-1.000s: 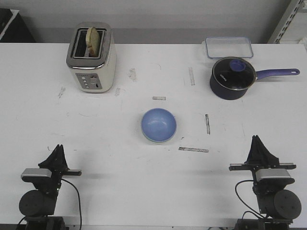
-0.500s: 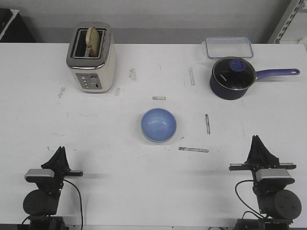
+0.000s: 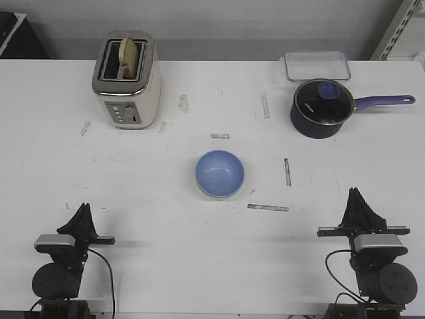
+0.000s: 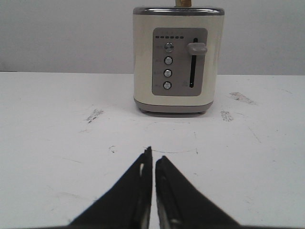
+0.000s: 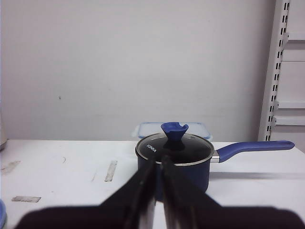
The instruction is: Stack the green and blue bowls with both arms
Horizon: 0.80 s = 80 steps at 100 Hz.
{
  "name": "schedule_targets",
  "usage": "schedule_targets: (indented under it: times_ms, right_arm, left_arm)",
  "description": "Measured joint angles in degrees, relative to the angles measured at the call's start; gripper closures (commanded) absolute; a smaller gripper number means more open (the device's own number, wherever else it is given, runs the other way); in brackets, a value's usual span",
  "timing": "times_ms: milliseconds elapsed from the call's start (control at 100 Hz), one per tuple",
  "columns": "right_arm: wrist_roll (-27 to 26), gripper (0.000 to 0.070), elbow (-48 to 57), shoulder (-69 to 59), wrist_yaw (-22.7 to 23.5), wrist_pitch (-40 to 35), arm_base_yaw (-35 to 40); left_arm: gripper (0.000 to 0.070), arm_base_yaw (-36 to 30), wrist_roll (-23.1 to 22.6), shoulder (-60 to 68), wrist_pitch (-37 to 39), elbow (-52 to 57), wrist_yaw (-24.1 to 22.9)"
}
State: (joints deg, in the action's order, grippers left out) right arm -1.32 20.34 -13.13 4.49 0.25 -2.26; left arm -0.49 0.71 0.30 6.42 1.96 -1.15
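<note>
The blue bowl (image 3: 220,172) sits at the middle of the table in the front view, and a thin pale green edge (image 3: 214,195) shows along its near side, so it seems to rest in the green bowl. A sliver of the blue bowl (image 5: 1,213) shows at the edge of the right wrist view. My left gripper (image 3: 83,211) is shut near the front left edge, far from the bowls, and holds nothing (image 4: 153,156). My right gripper (image 3: 356,197) is shut at the front right, also with nothing in it (image 5: 158,165).
A cream toaster (image 3: 126,83) with toast in it stands at the back left, straight ahead of the left gripper (image 4: 174,62). A dark blue lidded saucepan (image 3: 322,107) and a clear container (image 3: 317,65) stand at the back right. Tape strips (image 3: 267,207) mark the table.
The left arm has sunk slightly and settled. The bowls and the right arm have not moved.
</note>
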Motion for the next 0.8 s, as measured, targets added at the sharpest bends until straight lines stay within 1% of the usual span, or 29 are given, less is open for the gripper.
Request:
schedule_targets:
  times_ms: [400,690,800]
  right_arm:
    - [0.0,0.069,-0.6,0.3,0.0,0.9,0.0]
    - [0.0,0.069,-11.1,5.3,0.0,0.6,0.9]
    - [0.0,0.069,-14.7,9.1,-1.0,0.5,1.6]
  left_arm:
    - [0.0699,0.0,0.0,0.0,0.0,0.0,0.0]
    - [0.0699,0.0,0.0,0.0,0.0,0.0,0.0]
    - [0.0699,0.0,0.0,0.0,0.0,0.0,0.0]
